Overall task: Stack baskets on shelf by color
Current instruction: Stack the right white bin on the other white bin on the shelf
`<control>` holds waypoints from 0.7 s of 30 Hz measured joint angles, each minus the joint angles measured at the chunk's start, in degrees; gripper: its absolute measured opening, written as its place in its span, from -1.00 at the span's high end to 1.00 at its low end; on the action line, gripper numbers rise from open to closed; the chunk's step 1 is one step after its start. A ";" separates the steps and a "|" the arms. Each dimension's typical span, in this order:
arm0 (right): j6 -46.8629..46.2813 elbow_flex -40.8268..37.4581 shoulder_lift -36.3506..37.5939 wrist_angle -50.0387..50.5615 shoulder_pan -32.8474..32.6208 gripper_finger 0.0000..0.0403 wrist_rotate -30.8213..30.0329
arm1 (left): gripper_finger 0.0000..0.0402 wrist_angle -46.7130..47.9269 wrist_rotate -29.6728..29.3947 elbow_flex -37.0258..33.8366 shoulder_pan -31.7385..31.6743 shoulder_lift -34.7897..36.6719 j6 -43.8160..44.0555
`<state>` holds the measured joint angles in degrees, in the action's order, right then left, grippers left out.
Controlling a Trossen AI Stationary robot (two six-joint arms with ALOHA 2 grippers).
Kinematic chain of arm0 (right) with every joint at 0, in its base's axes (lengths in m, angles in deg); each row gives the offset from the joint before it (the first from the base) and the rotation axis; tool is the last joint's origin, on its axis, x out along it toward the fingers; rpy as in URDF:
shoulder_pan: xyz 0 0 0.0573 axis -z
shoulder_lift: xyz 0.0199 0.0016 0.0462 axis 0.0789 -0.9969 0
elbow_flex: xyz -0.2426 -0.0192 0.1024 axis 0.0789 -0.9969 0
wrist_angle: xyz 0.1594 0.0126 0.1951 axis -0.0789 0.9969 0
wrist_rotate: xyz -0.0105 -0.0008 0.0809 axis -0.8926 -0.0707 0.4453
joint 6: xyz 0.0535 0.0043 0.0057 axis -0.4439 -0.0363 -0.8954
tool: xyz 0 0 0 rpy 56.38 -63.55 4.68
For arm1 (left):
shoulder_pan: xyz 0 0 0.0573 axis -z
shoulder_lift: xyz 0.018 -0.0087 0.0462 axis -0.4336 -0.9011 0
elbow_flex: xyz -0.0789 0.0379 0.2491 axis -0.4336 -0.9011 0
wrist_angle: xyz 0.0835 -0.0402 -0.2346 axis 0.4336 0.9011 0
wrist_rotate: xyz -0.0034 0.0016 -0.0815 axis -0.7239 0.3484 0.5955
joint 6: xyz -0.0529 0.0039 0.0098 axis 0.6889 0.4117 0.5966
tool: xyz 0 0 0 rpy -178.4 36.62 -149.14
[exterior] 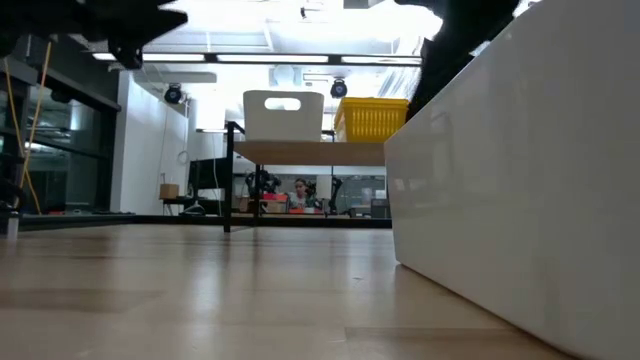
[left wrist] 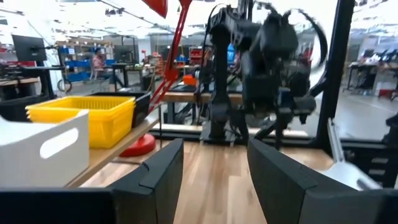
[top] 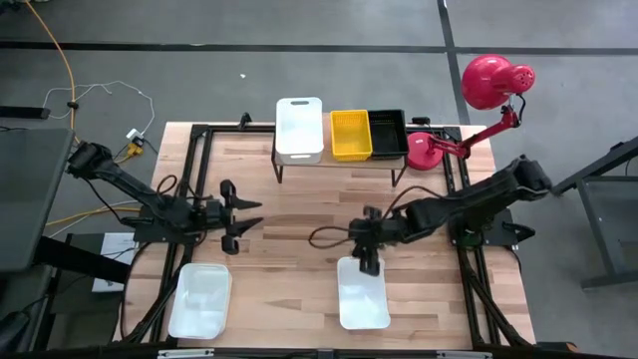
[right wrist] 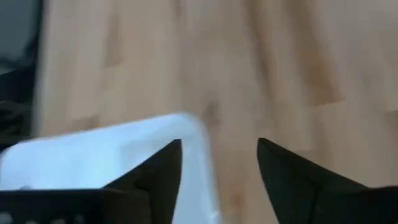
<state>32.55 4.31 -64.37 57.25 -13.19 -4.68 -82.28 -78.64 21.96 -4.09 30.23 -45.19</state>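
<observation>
The shelf [top: 339, 160] stands at the table's far middle. It carries a white basket [top: 299, 130], a yellow basket [top: 350, 135] and a black basket [top: 388, 133] side by side. Another white basket [top: 363, 296] lies on the table near the front middle. My right gripper [top: 368, 264] hangs open over its far end. In the right wrist view [right wrist: 219, 146] one finger stands inside the basket's rim [right wrist: 193, 134] and one outside, with a gap showing. A third white basket [top: 200, 299] lies front left. My left gripper [top: 251, 221] is open above the table's left middle and holds nothing.
A red lamp [top: 488, 85] stands with its base [top: 427, 152] on the table beside the shelf's right end. Black frame rails [top: 189, 189] run along the table's sides. Bare wood [top: 309, 209] lies between the two grippers and the shelf. People show in the room beyond the table.
</observation>
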 joint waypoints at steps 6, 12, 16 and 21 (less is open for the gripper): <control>-2.13 0.00 -0.35 2.61 -2.19 -0.09 2.57 | 0.17 0.35 0.15 1.45 0.00 -0.04 0.10; -1.57 0.00 -0.75 4.87 -5.39 -0.06 -4.69 | 0.17 3.82 0.17 1.45 0.00 -0.06 2.57; -1.70 0.04 -2.18 5.30 -7.32 -0.05 -7.78 | 0.17 4.79 0.15 1.45 -0.02 -0.06 5.20; -1.65 0.04 -6.25 5.20 -8.83 -0.05 -8.85 | 0.17 5.16 0.09 1.45 -0.04 -0.06 6.02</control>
<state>30.91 4.36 -70.62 62.45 -22.02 -13.52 -77.12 -78.55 23.42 -4.14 30.17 -39.17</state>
